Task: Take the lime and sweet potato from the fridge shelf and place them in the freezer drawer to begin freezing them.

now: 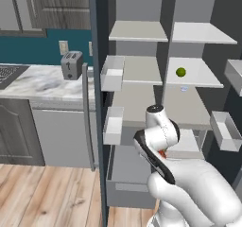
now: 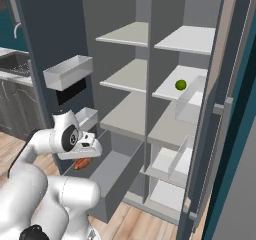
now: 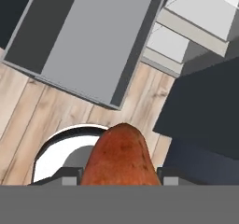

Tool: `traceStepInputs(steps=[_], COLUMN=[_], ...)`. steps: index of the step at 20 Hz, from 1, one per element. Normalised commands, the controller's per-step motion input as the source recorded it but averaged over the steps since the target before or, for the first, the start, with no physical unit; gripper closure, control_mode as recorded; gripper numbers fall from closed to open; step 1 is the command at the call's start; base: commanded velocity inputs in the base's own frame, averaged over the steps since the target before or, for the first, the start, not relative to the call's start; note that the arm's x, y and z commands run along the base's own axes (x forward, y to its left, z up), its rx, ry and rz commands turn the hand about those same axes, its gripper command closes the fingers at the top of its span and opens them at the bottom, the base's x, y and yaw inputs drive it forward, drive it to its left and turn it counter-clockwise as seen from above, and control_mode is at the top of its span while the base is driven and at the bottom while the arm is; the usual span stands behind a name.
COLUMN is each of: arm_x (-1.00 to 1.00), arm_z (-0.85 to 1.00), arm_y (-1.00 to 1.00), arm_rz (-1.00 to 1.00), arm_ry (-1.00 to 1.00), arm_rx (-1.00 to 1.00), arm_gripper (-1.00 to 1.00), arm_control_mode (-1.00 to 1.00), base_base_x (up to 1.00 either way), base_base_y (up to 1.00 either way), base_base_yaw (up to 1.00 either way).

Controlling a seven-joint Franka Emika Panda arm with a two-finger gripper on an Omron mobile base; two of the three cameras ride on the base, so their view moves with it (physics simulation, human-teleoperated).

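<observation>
Wide grey pull-out freezer drawer (image 1: pixel 124 167) open at cabinet bottom. Two-finger gripper (image 3: pixel 120 178) above it, clamped on oblong orange-red sweet potato (image 3: pixel 120 157). Small round bright-green lime (image 1: pixel 180 72) on light-grey fridge shelf (image 1: pixel 201 77), right column, well above.

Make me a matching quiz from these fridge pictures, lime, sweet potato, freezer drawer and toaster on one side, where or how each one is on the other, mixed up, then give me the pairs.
Things:
1. lime
2. sweet potato
3. freezer drawer
4. toaster

Places or states:
A. pulled open at the bottom of the fridge
B. on the marble counter left of the fridge
C. lying on a fridge shelf
D. held in the gripper

Pairs: 1-C, 2-D, 3-A, 4-B
</observation>
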Motion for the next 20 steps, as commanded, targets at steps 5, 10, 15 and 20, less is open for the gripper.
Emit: traceStepInputs(steps=[5, 10, 15, 20], arm_x=[0.37, 0.15, 0.19, 0.29], arm_z=[-0.51, -0.26, -0.33, -0.32], arm_y=[-0.23, -0.46, -0.21, 0.00], arm_rz=[0.26, 0.31, 0.28, 0.20], arm_ry=[0.05, 0.00, 0.00, 0.04], arm_rx=[0.13, 0.18, 0.11, 0.05], arm_gripper=[1.00, 1.00, 1.00, 1.00], arm_control_mode=[-1.00, -1.00, -1.00, -1.00], base_base_x=[0.00, 0.00, 0.00, 0.00], base_base_y=[0.00, 0.00, 0.00, 0.00], base_base_yaw=[0.00, 0.00, 0.00, 0.00])
